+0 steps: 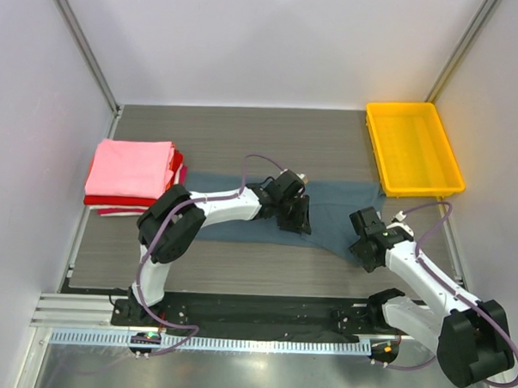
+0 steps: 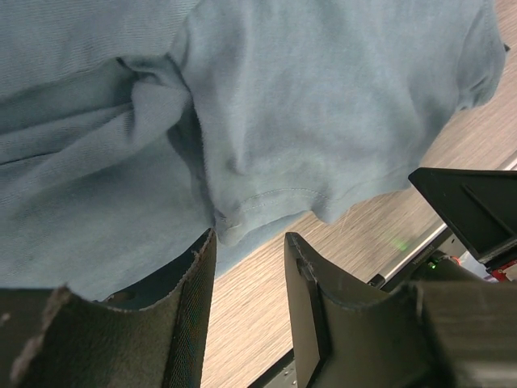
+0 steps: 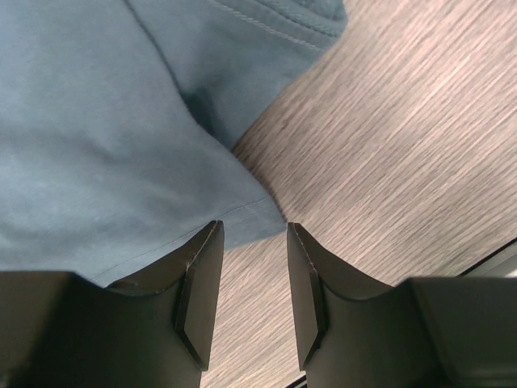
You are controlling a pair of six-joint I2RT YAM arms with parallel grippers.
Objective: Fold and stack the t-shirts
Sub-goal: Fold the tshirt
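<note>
A slate blue-grey t-shirt (image 1: 336,206) lies spread across the middle of the table. My left gripper (image 1: 294,220) is open over its near hem; in the left wrist view (image 2: 249,242) the hem (image 2: 266,202) lies just ahead of the fingertips. My right gripper (image 1: 366,250) is open at the shirt's near right corner; in the right wrist view (image 3: 252,230) the corner (image 3: 250,212) sits between the tips. A stack of folded shirts, pink (image 1: 131,167) on top of red (image 1: 100,201) and white, lies at the left.
A yellow plastic tray (image 1: 413,147) stands at the back right. White walls enclose the table on three sides. A black rail (image 1: 254,314) runs along the near edge by the arm bases.
</note>
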